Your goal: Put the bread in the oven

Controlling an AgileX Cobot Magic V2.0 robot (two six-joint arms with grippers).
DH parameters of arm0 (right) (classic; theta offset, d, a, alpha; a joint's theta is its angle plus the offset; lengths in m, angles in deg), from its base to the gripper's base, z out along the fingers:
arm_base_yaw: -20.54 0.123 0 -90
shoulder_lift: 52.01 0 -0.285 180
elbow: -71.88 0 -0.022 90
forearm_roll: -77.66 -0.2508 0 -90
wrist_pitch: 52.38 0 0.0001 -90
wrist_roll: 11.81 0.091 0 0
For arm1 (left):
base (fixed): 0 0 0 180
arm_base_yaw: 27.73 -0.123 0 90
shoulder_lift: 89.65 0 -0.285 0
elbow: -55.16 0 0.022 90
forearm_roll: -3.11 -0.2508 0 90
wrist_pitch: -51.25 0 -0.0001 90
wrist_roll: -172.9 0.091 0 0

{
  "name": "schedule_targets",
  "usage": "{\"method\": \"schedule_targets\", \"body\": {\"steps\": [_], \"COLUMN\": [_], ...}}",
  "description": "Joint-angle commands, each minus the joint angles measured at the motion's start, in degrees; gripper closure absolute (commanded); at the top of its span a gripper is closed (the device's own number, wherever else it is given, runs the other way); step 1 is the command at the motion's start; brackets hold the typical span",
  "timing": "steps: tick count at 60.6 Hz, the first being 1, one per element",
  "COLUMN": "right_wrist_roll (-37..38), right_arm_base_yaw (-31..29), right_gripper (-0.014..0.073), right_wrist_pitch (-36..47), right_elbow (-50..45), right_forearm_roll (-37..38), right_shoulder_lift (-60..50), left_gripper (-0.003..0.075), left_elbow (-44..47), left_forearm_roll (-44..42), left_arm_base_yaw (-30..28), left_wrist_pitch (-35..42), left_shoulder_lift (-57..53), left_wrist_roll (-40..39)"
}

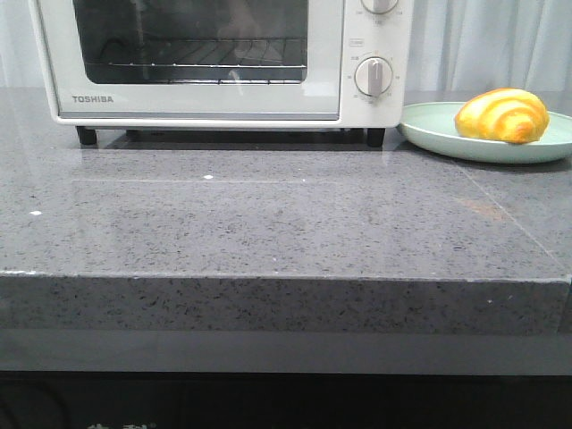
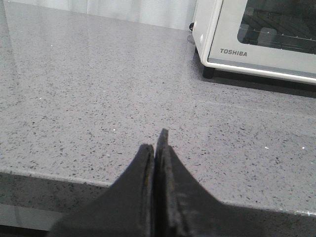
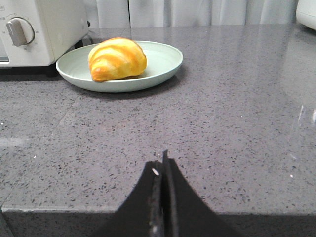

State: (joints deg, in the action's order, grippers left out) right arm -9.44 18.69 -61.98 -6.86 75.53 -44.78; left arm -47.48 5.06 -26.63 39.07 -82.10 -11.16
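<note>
The bread (image 1: pixel 502 115), a glossy golden roll with orange-brown stripes, lies on a pale green plate (image 1: pixel 429 134) at the right of the counter; it also shows in the right wrist view (image 3: pixel 117 58). The white Toshiba oven (image 1: pixel 206 103) stands at the back, its glass door closed; it also shows in the left wrist view (image 2: pixel 232 42). My left gripper (image 2: pixel 155 140) is shut and empty over the counter's front edge, left of the oven. My right gripper (image 3: pixel 163 159) is shut and empty near the front edge, well short of the plate (image 3: pixel 163 66). Neither gripper shows in the front view.
The grey speckled counter (image 1: pixel 268 223) ends in a front edge below both grippers. The oven's dial (image 1: pixel 373 76) faces the front, right next to the plate. White curtains hang behind. A white object's edge (image 3: pixel 307 12) shows far off in the right wrist view.
</note>
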Motion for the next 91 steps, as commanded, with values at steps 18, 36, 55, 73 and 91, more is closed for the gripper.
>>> {"method": "schedule_targets", "body": {"steps": [18, 36, 55, 73, 91], "right_wrist_roll": [-0.4, -0.4, -0.4, -0.4, -0.3], "right_arm_base_yaw": [-0.5, -0.5, -0.5, -0.5, -0.5], "right_gripper": [0.0662, 0.0662, 0.0662, 0.0662, 0.0662], "right_wrist_pitch": [4.3, 4.3, 4.3, 5.2, 12.5], "right_elbow": [0.3, 0.3, 0.3, 0.3, 3.6], "right_forearm_roll": [0.0, 0.0, 0.0, 0.0, 0.0], "right_shoulder_lift": [-1.3, -1.3, -1.3, -1.3, -1.3], "left_gripper": [0.0741, 0.0741, 0.0741, 0.0741, 0.0741], "left_elbow": [0.4, 0.4, 0.4, 0.4, -0.8], "left_forearm_roll": [0.0, 0.0, 0.0, 0.0, 8.3], "left_arm_base_yaw": [0.3, 0.3, 0.3, 0.3, 0.4], "left_wrist_pitch": [4.6, 4.6, 4.6, 4.9, 24.5], "left_shoulder_lift": [-1.0, -1.0, -1.0, -1.0, -1.0], "left_wrist_roll": [-0.6, -0.6, -0.6, -0.6, -0.6]}}
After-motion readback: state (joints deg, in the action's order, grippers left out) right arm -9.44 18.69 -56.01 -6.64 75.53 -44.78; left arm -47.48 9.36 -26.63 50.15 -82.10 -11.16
